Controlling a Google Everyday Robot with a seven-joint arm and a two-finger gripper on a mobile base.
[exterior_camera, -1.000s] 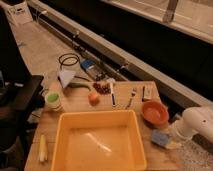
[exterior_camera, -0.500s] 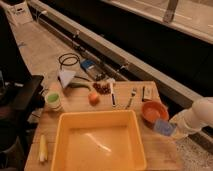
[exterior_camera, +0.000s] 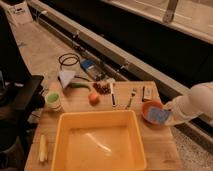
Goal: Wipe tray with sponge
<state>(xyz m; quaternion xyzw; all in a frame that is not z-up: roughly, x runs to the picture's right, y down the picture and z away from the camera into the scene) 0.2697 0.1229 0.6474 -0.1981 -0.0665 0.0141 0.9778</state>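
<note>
The yellow-orange tray (exterior_camera: 98, 145) sits on the wooden table's near middle, with nothing in it but a pale streak on its floor. The small blue sponge (exterior_camera: 159, 115) is held up at the tray's right, in front of the red-orange bowl (exterior_camera: 149, 106). My gripper (exterior_camera: 166, 117) comes in from the right on a white arm (exterior_camera: 196, 102) and is shut on the sponge, just beyond the tray's far right corner and above the table.
Behind the tray lie a green cup (exterior_camera: 53, 100), an orange fruit (exterior_camera: 93, 98), dark grapes (exterior_camera: 102, 88), a knife (exterior_camera: 113, 95), a fork (exterior_camera: 131, 97) and a brown bar (exterior_camera: 146, 93). A yellow corn cob (exterior_camera: 42, 148) lies left of the tray. A black chair (exterior_camera: 25, 92) stands at the left.
The arm reached in from the right, took the sponge off the table beside the tray's right wall, and lifted it up in front of the bowl.
</note>
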